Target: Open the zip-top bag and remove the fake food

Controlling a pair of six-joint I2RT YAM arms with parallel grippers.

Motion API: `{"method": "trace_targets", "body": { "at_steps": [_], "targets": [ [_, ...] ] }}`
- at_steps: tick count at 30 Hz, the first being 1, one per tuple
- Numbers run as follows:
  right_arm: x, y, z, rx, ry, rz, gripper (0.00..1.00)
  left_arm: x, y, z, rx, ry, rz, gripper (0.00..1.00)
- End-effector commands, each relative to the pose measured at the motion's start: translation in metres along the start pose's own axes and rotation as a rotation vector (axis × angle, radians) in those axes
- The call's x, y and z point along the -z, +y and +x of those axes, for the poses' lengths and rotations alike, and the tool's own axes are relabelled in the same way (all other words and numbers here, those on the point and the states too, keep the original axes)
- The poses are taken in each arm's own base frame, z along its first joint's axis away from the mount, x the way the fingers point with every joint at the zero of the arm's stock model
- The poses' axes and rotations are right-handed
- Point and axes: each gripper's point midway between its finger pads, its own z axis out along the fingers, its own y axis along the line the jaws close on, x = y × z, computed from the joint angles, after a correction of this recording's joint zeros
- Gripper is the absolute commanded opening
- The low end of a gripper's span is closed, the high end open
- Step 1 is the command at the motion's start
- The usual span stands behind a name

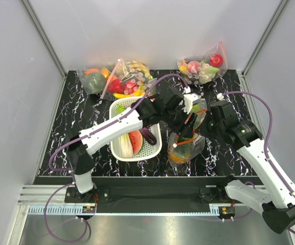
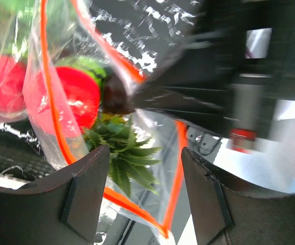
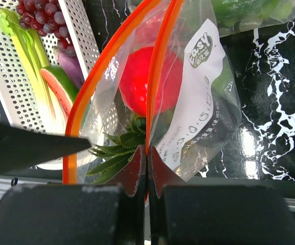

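Two claws meet at the mouth of the zip-top bag, which stands just right of a white basket on the bench. The right claw is pinched tight on one orange-red lip of the bag, beside its white label. The left claw is spread wide, with the other lip lying loose in the gap between its fingers. The mouth gapes, its two zip strips parted. Some fake food is inside: the pineapple crown lies nearest the opening, with a red round fruit deeper in.
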Motion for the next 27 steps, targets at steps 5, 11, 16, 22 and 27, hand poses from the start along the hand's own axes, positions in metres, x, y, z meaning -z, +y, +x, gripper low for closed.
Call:
{"method": "trace_targets", "body": {
  "at_steps": [5,11,16,22,27],
  "targets": [
    [0.018,0.002,-0.008,-0.013,-0.063,-0.022,0.0,-0.007,0.01,0.002,-0.007,0.024,-0.044,0.63],
    [0.019,0.001,-0.008,-0.013,-0.066,-0.023,0.0,-0.011,0.027,0.016,-0.017,0.078,-0.116,0.64],
    [0.016,0.004,-0.006,-0.015,-0.057,-0.037,0.0,-0.009,0.039,0.025,-0.054,0.097,-0.181,0.67],
    [0.011,0.008,-0.006,-0.011,-0.047,-0.044,0.0,-0.011,0.033,0.032,-0.061,0.12,-0.151,0.69],
    [0.008,0.008,-0.005,-0.013,-0.044,-0.042,0.0,-0.023,0.03,0.046,-0.053,0.163,-0.122,0.69]
  ]
}}
